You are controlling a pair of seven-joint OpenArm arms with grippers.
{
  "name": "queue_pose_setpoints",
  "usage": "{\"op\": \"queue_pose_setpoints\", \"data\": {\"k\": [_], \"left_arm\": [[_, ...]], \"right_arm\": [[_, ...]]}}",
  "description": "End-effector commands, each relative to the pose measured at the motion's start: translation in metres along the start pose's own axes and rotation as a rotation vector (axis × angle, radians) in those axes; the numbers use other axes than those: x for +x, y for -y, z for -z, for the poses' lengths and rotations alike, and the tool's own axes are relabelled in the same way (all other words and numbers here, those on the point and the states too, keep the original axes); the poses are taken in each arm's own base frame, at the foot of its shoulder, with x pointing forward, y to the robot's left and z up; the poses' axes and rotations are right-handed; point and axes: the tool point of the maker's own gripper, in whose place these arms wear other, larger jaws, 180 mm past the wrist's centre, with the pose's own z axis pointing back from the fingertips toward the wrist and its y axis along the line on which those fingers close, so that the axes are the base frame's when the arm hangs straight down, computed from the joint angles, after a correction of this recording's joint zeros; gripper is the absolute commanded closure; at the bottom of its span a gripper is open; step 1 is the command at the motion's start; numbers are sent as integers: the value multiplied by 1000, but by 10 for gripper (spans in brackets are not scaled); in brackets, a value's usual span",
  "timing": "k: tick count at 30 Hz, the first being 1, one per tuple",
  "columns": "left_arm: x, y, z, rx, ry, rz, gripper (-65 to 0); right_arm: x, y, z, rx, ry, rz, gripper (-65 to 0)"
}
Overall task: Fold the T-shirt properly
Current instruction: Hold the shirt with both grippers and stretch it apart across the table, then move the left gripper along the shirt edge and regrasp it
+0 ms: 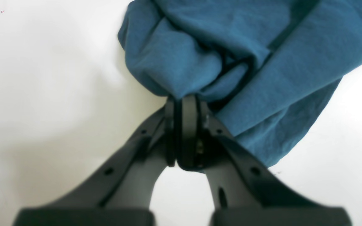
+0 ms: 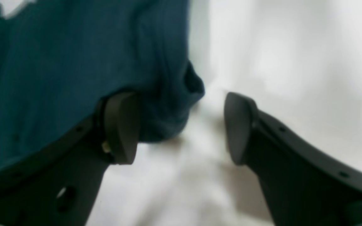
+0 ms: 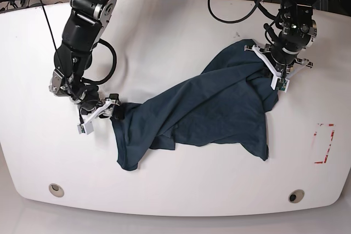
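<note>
Two round fittings sit flush in the counter along its near edge, with red tape marks toward one side. Beyond them the T-shirt lies crumpled and only partly spread, its long axis running diagonally across the counter from one arm to the other. At its lower end the right end effector stands with fingers apart, the cloth's bunched corner beside one pad and no grip on it. At the farther end the left end effector is clamped tight on a gathered fold of fabric. Farthest back, black cables trail over the counter's rear edge.
</note>
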Motion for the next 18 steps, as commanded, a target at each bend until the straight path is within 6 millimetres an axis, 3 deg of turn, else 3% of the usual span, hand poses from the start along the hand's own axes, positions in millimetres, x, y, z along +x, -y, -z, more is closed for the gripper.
{"op": "queue_pose_setpoints", "data": {"k": [1, 4, 5, 8, 18], "left_arm": [[13, -4, -3, 13, 46, 9, -3], [13, -4, -3, 13, 46, 9, -3], [13, -4, -3, 12, 46, 8, -3], [13, -3, -3, 11, 47, 5, -3], [16, -2, -4, 7, 57, 1, -4]], "right_arm": [[10, 2, 2, 6, 3, 6, -360], [10, 4, 2, 7, 4, 12, -230], [10, 4, 2, 7, 6, 13, -152], [6, 4, 2, 7, -16, 11, 0], [24, 4, -32, -74, -27, -125, 0]]}}
